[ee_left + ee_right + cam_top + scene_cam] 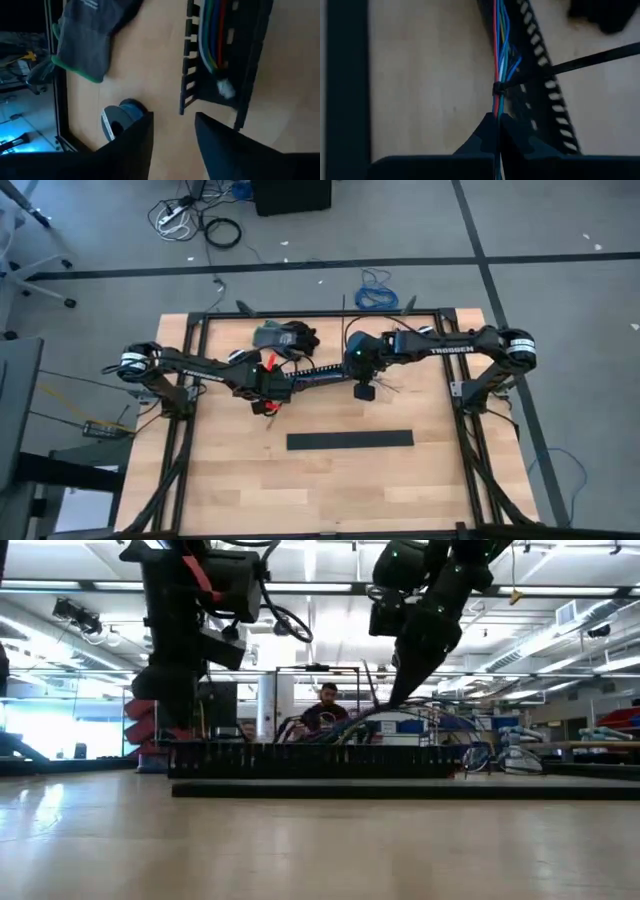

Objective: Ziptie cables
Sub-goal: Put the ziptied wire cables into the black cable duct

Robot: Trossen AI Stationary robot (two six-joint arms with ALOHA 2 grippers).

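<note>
The cables (499, 45), thin blue, red and green wires, run along a black slotted duct (315, 373) in the middle of the table. A black ziptie (580, 62) is looped round the bundle just beyond my right gripper (498, 117), and its tail sticks out sideways. My right gripper (364, 390) stands at the duct's right end, shut on the cables. My left gripper (174, 125) hovers open beside the duct's left end (210, 95), where the cables (212, 35) lie in the channel. My right gripper pinches the wire bundle (497, 107) between its two fingertips, just short of the ziptie's loop (496, 89). The fingers slant down from above and point along the wires. In the low view the wires (430, 712) rise from the duct toward the fingers.
A wide flat black bar (350, 440) lies nearer the front edge. Grey gloves (285, 337) and a tape roll (117, 120) lie at the far left of the duct. A blue coiled cable (377, 295) lies on the floor beyond the table. A person (328, 705) sits in the room behind.
</note>
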